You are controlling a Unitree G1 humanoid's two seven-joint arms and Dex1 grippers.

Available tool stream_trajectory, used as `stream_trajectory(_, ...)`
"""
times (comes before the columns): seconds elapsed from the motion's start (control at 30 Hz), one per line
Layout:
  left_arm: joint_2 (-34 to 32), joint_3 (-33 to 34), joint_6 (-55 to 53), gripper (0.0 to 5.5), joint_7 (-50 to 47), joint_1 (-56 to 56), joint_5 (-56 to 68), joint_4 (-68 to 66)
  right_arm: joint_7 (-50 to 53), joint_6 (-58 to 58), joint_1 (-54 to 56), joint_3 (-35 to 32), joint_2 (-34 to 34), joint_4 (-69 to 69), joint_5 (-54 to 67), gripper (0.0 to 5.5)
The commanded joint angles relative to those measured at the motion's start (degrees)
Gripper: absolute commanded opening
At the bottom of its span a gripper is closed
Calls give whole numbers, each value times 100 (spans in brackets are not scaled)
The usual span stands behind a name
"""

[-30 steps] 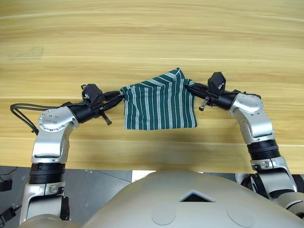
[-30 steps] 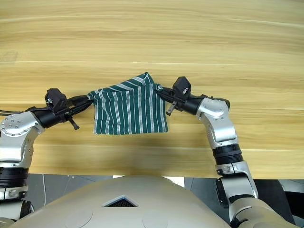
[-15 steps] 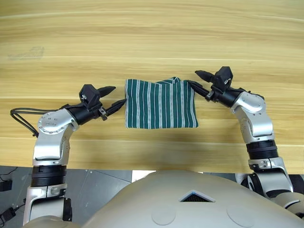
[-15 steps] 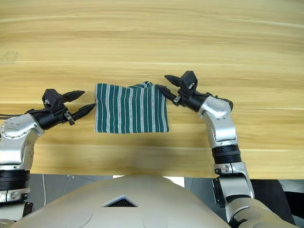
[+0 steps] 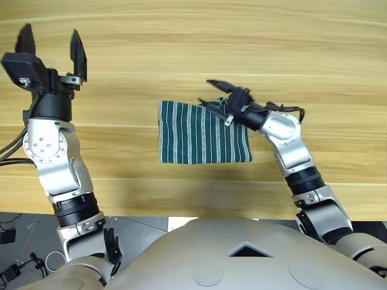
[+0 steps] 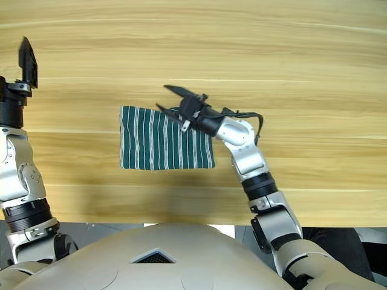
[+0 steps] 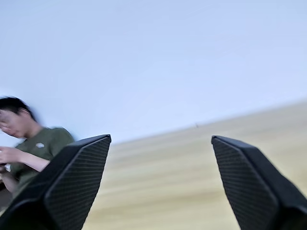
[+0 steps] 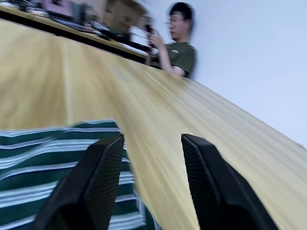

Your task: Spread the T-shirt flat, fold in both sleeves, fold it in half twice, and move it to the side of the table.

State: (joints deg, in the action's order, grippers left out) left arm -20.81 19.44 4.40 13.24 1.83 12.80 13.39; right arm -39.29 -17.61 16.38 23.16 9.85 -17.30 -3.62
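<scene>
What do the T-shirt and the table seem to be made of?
The T-shirt looks like soft knit fabric, perhaps cotton, matte: it lies limp and folded, dark green with white stripes. The table looks like light wood or wood-pattern laminate, smooth with slight sheen: long grain lines show.

The table is lit brightly and evenly, seemingly from overhead, and a soft sheen is seen along its far boards. Only a thin, faint shadow is cast under the near edge of the T-shirt. The wall is washed pale.
</scene>
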Motion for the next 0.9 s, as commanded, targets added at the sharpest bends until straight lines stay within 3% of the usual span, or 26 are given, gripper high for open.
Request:
stream_trajectory(0.03, 228, -356, 87, 387, -89, 136, -289, 243, -322, -179, 815, 457, 201, -1492, -734, 221)
stream_trajectory(0.3, 375, -717, 241, 387, -3, 291, -475, 410, -58, -112, 2208, 1315, 462, -4403, -2089, 221)
stream_trajectory(0.63, 411, -704, 327, 387, -37, 745, -517, 734, 1307, 133, 1943, -227, 2129, -5782, -1228, 221)
stream_trajectory(0.9, 560, -831, 331, 387, -21, 1095, -508, 886, 2197, -354, 920, -1649, 2606, -5652, -260, 221)
